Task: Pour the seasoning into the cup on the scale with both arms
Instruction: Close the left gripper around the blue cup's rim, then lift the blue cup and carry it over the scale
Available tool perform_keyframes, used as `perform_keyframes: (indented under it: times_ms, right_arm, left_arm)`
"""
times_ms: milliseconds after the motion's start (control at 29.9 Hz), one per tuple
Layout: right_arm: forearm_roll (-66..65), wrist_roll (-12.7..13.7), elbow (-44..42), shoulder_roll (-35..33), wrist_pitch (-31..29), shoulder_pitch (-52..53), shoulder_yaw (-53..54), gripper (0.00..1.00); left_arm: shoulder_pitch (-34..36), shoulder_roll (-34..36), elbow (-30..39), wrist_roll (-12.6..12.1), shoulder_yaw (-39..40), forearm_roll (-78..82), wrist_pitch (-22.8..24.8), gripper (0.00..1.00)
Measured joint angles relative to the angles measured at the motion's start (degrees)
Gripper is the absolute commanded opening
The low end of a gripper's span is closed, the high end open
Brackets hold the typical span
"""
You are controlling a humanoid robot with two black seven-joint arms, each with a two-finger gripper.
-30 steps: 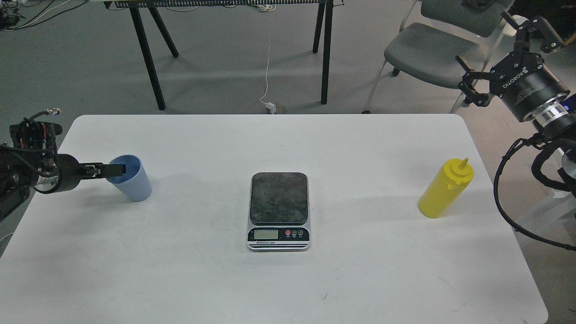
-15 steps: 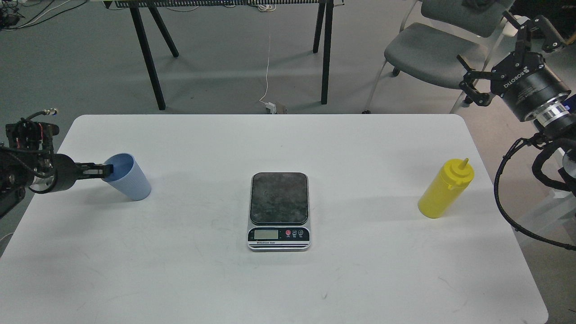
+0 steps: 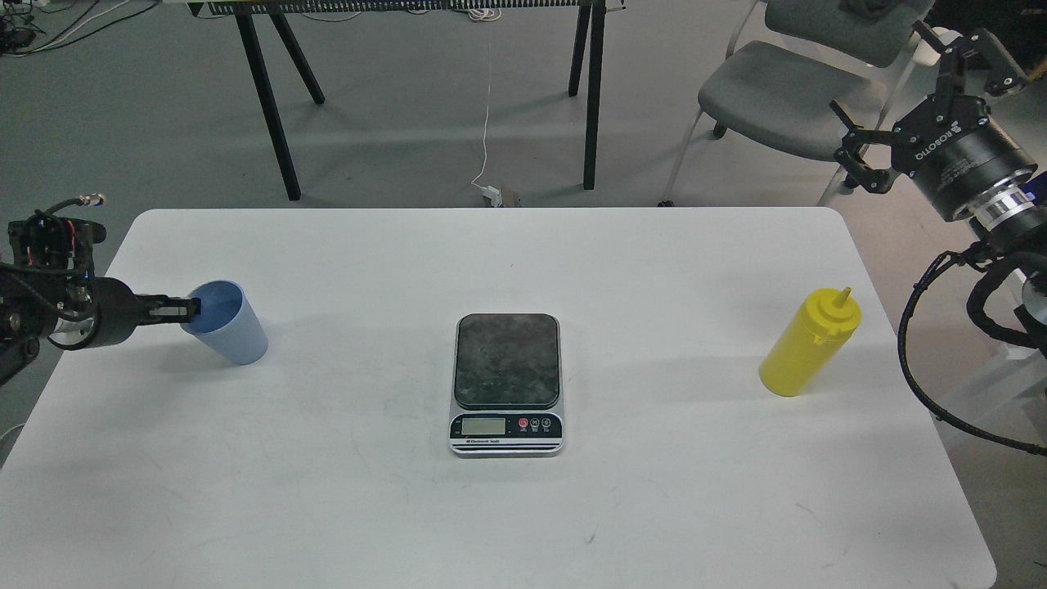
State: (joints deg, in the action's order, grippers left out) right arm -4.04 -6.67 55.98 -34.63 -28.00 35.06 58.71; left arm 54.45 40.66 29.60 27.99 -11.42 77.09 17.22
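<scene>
Left claw point(image 3: 190, 308) too dark and end-on to tell fingers apart, scale point(image 3: 507, 383) display digits too small to read, both arms and chair point(image 3: 785, 90) cut off by edges

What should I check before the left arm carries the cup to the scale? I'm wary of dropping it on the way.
1. Left gripper at the rim of the cup: ok.
2. Grip firmly closed on the rim: cannot tell; the fingers look dark and small.
3. Cup upright: ok; it stands on the table.
4. Weighing plate of the scale free: ok.
5. Path across the table between cup and scale free: ok.
6. Right gripper out of the way, above and apart from the seasoning: ok.
</scene>
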Motion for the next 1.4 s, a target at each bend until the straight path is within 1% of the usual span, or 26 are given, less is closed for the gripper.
perform_keyframes:
  times_ms: [134,267,334,534,701,902,1068,1402]
  right_arm:
    - [0.0,0.0,-0.1,0.0,0.0,0.0,0.1,0.98]
    - [0.0,0.0,-0.2,0.0,0.0,-0.1,0.3,0.98]
    - [0.0,0.0,-0.2,0.0,0.0,-0.1,0.4,0.98]
    - [0.0,0.0,-0.5,0.0,0.0,-0.1,1.1,0.98]
    - [0.0,-0.1,-0.6,-0.1,0.0,0.0,2.6,0.98]
    - [0.1,0.0,-0.6,-0.1,0.0,0.4,4.6,0.98]
    - [0.1,0.1,-0.6,-0.2,0.0,0.8,4.9,0.98]
    - [0.1,0.0,-0.5,0.0,0.0,0.6,4.9,0.98]
  left_arm:
    - [3.1,3.8,7.0,0.0,0.4,-0.1,2.0,0.0]
    - [8.0,7.0,15.0,0.0,0.5,-0.2,4.7,0.0]
    - [10.7,7.7,17.9,0.0,0.5,-0.1,6.1,0.0]
    - [18.7,7.1,24.6,0.0,0.4,0.9,10.0,0.0]
    - [23.9,2.4,28.4,0.0,0.4,3.0,10.7,0.0]
    - [25.0,-4.7,29.4,0.0,0.2,5.4,10.8,0.01]
    - [24.4,-10.3,28.3,0.0,-0.3,6.2,10.8,0.01]
    - [23.1,-14.8,23.8,0.0,-1.0,6.0,10.8,0.01]
